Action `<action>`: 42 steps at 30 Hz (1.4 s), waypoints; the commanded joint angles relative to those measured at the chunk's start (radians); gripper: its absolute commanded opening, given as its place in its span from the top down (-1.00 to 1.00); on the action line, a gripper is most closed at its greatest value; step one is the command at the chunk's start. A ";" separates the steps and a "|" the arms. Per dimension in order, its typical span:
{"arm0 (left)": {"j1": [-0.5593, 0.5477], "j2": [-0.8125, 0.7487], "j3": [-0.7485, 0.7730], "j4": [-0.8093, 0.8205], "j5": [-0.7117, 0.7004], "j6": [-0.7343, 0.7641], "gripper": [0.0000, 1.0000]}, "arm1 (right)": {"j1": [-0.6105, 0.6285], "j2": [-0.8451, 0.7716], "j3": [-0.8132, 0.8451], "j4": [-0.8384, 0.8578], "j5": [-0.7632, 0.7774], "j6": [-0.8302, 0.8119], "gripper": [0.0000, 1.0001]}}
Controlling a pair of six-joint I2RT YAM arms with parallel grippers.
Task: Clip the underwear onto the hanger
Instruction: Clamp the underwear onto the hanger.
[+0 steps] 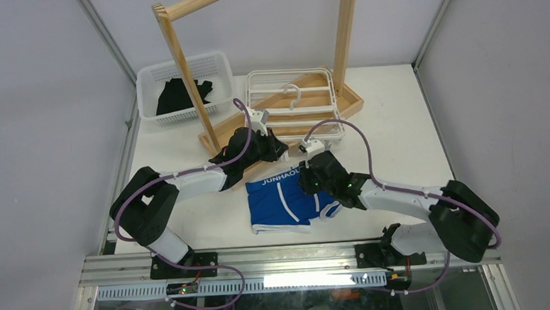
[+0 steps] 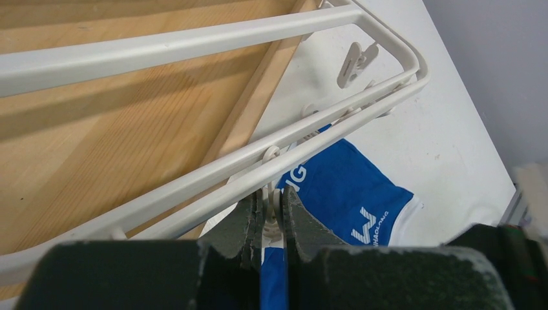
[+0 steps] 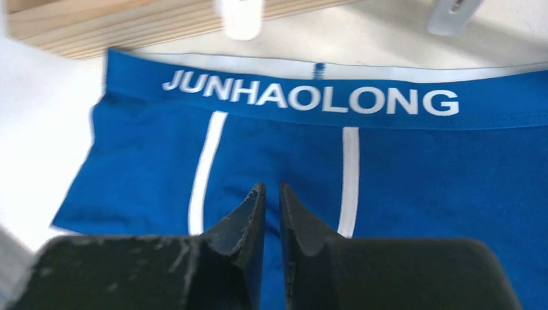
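The blue underwear (image 1: 285, 200) lies flat on the table, waistband toward the hanger; it shows in the left wrist view (image 2: 352, 194) and the right wrist view (image 3: 400, 168). The white hanger (image 1: 294, 101) lies on the wooden rack's base, its near bar above the waistband (image 2: 194, 42). My left gripper (image 1: 275, 146) (image 2: 274, 197) is shut on a small white clip (image 2: 274, 219) hanging from the near bar, just over the waistband. My right gripper (image 1: 309, 178) (image 3: 272, 187) hovers over the underwear's front, fingers nearly together with nothing between them.
A tall wooden rack (image 1: 182, 60) stands at the back on its wooden base (image 2: 129, 129). A white basket (image 1: 147, 80) holding a black garment (image 1: 180, 96) sits at the back left. Another loose clip (image 2: 357, 59) hangs from the hanger's corner.
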 commanded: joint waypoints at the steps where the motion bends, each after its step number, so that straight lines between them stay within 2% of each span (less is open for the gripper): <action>1: -0.002 -0.027 0.032 -0.001 0.009 0.025 1.00 | -0.034 0.114 0.021 0.202 0.103 0.036 0.71; 3: -0.002 -0.029 0.033 -0.004 0.014 0.026 1.00 | -0.047 0.157 0.026 0.194 0.103 0.036 0.71; 4: -0.001 -0.031 0.033 -0.007 0.014 0.026 1.00 | -0.047 0.169 0.026 0.178 0.128 0.073 0.85; 5: -0.002 -0.034 0.032 -0.008 0.014 0.026 1.00 | -0.047 0.175 0.022 0.161 0.147 0.101 0.89; 9: -0.001 -0.046 0.031 -0.021 0.011 0.027 1.00 | -0.046 0.152 -0.021 0.058 0.189 0.214 0.96; 14: -0.001 -0.065 0.032 -0.047 0.002 0.030 1.00 | -0.022 0.031 -0.078 -0.122 0.238 0.349 0.97; 17: -0.002 -0.077 0.033 -0.056 -0.003 0.031 1.00 | -0.009 -0.078 -0.086 -0.225 0.288 0.372 0.89; 20: -0.002 -0.089 0.031 -0.066 -0.014 0.031 1.00 | -0.009 -0.169 -0.060 -0.300 0.335 0.343 0.70; 22: -0.002 -0.100 0.026 -0.075 -0.027 0.034 1.00 | -0.009 -0.212 -0.041 -0.291 0.327 0.272 0.53; 25: -0.001 -0.122 0.015 -0.083 -0.052 0.035 1.00 | -0.010 -0.240 -0.063 -0.090 0.177 0.067 0.37; 27: -0.001 -0.135 0.008 -0.087 -0.067 0.037 1.00 | -0.016 -0.202 -0.050 0.007 0.062 -0.019 0.35; 31: -0.001 -0.141 0.008 -0.098 -0.076 0.042 1.00 | -0.043 -0.007 -0.003 0.118 -0.049 -0.059 0.62; 35: -0.002 -0.140 0.010 -0.101 -0.072 0.041 1.00 | -0.084 0.144 0.036 0.133 -0.019 0.011 0.98; 42: -0.002 -0.150 0.007 -0.115 -0.082 0.052 1.00 | -0.086 0.168 0.012 -0.019 0.167 0.175 1.00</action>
